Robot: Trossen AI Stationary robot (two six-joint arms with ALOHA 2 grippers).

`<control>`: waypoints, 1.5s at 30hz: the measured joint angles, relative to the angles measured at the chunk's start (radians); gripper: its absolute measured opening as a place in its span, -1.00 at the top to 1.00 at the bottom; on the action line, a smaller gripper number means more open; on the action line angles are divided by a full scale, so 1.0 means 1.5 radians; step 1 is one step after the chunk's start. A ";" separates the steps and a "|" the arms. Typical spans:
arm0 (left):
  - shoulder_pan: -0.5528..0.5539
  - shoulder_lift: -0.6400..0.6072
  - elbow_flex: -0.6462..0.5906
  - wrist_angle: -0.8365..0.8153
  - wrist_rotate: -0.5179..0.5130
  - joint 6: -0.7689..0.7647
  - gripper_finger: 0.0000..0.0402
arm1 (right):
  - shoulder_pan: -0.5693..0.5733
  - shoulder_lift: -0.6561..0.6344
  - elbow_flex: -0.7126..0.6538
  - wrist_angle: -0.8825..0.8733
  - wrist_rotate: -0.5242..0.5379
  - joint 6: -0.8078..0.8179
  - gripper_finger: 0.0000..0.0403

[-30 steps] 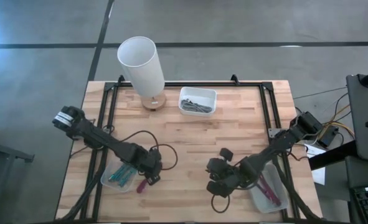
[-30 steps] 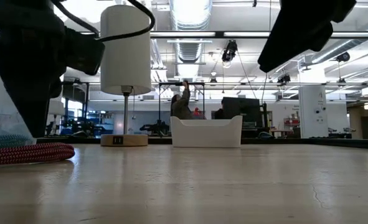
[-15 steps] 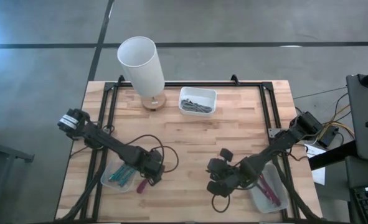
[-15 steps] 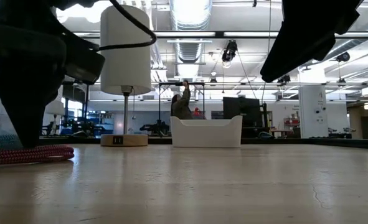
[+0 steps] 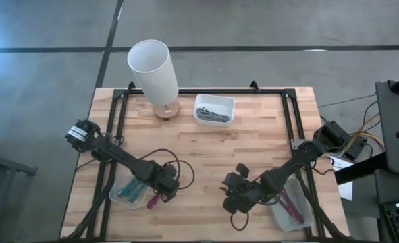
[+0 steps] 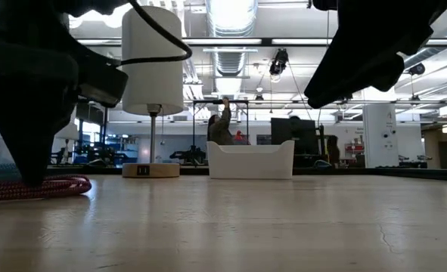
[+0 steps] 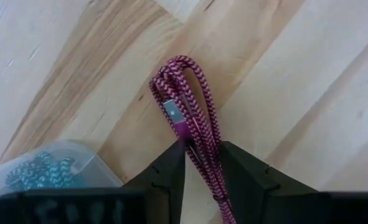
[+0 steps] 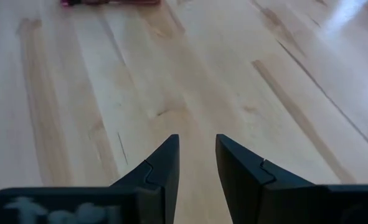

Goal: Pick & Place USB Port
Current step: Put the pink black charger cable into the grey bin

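A pink braided USB cable [image 7: 193, 87], folded into a bundle with its silver plug [image 7: 171, 111] on top, lies flat on the wooden table [image 5: 206, 145] near the front left. My left gripper [image 7: 202, 149] points straight down over it, open, one finger on each side of the bundle. My right gripper [image 5: 231, 199] hangs open over bare wood at the front middle, slanting down, with nothing between its fingers [image 8: 165, 155]. The lamp [image 5: 153, 67] stands at the far left; its wooden base [image 6: 150, 170] shows a small port. My left gripper comes from above, and its two fingers [image 7: 171, 163] lie close against the bundle's two sides [image 7: 203, 140]. I cannot tell whether they touch it. The bundle lies on the table.
A clear tray [image 5: 128, 191] with teal cables lies beside the left gripper. A second tray [image 5: 292, 206] with pink cables is at the front right. A white bin [image 5: 214, 109] with grey parts stands at the far middle. Black frame rails run along the table's edges.
My right gripper has sunk a little toward the table and tipped, still open. The pink cable has stayed where it was on the table.
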 joint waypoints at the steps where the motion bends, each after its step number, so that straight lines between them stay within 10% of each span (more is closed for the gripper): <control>1: 0.000 0.004 0.000 0.000 -0.003 0.001 0.49 | 0.001 0.000 -0.004 0.012 0.000 -0.001 0.50; 12: 0.001 0.014 0.006 -0.001 -0.007 0.000 0.94 | 0.001 0.000 -0.046 0.141 0.001 -0.042 0.49; 24: 0.000 0.001 0.080 -0.004 -0.030 0.057 0.96 | -0.003 0.000 -0.045 0.143 0.002 -0.066 0.45; 45: 0.000 -0.053 0.315 0.004 -0.289 0.573 0.95 | 0.001 -0.141 -0.018 0.115 0.038 -0.365 0.40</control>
